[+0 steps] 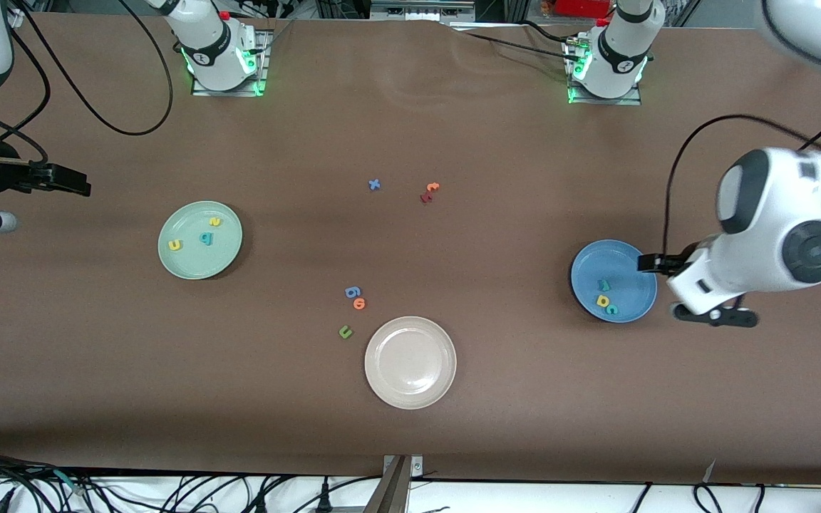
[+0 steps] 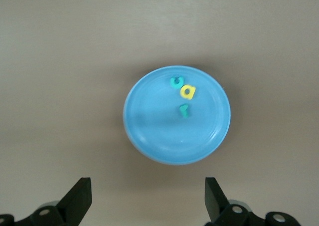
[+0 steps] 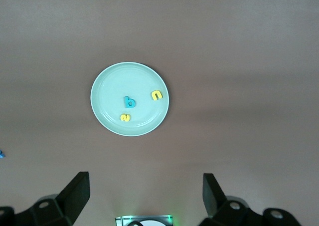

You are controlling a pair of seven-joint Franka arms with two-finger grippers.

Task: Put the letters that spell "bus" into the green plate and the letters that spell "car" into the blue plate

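The blue plate [image 1: 596, 260] lies toward the left arm's end of the table and holds a teal "r" [image 1: 603, 285], a yellow "a" [image 1: 603, 301] and a teal "c" [image 1: 612, 309]. My left gripper [image 1: 644, 263] hangs over this plate's edge, open and empty. The left wrist view shows the blue plate [image 2: 154, 126] with the letters "c" [image 2: 175, 81], "a" [image 2: 188, 91] and "r" [image 2: 184, 110] lying free ahead of the left gripper [image 2: 148, 201]. The green plate [image 1: 189, 263] holds a yellow "u" [image 1: 175, 245], a teal "b" [image 1: 206, 238] and a yellow "s" [image 1: 215, 221]. Open and empty, my right gripper [image 1: 79, 184] waits over bare table beside it.
A cream-white plate [image 1: 410, 362] sits nearest the front camera at mid-table. Beside it lie a blue "g" [image 1: 353, 292], an orange "o" [image 1: 360, 304] and a dark green "u" [image 1: 345, 331]. A blue "x" [image 1: 374, 184] and orange and red "t" letters [image 1: 430, 187] lie nearer the bases.
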